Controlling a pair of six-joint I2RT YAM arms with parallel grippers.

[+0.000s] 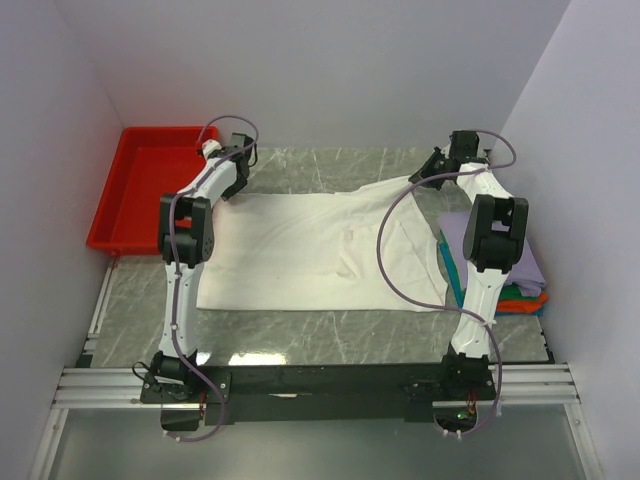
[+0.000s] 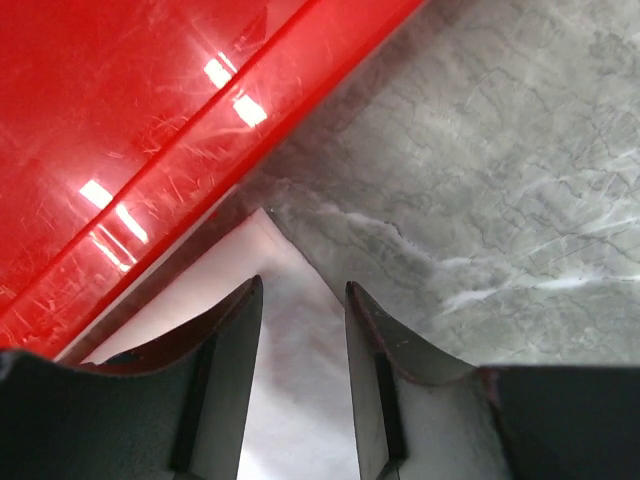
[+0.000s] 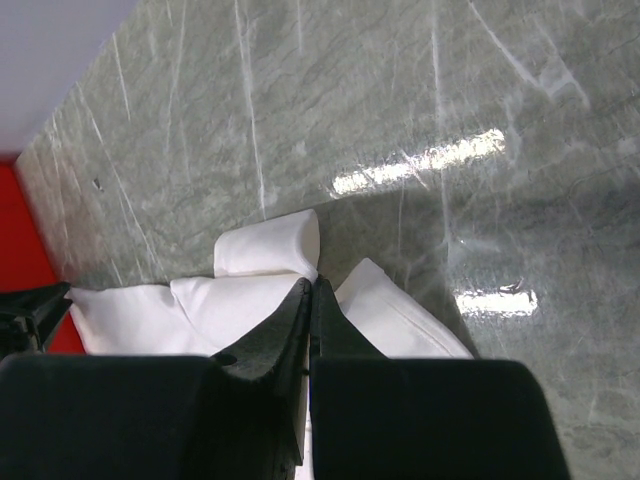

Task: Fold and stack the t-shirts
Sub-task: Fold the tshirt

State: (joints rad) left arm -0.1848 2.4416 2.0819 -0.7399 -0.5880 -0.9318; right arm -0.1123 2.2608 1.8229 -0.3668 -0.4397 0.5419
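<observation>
Plainly limp, light cloth: the white t-shirt [image 1: 300, 250] lies spread across the table [image 1: 330, 330].
Left gripper [image 2: 303, 290] stands partly open over its far-left corner, holding nothing; right gripper [image 3: 308, 285] is pinched shut on the far-right edge. Corners and hems look the best grips.

Robot lab test cell, seen from my remote station.

Plain white panels [image 1: 330, 70] box in a grey marble-look counter [image 1: 330, 335] on three sides. At the bottom of the frame my left arm [image 1: 185, 235] and right arm [image 1: 492, 240] are bolted to bare aluminium rails [image 1: 100, 385], with purple cables [image 1: 385, 250] looping free. A white t-shirt [image 1: 300, 250] lies spread at centre, and a red plastic tray [image 1: 140, 190] sits at upper left.
</observation>
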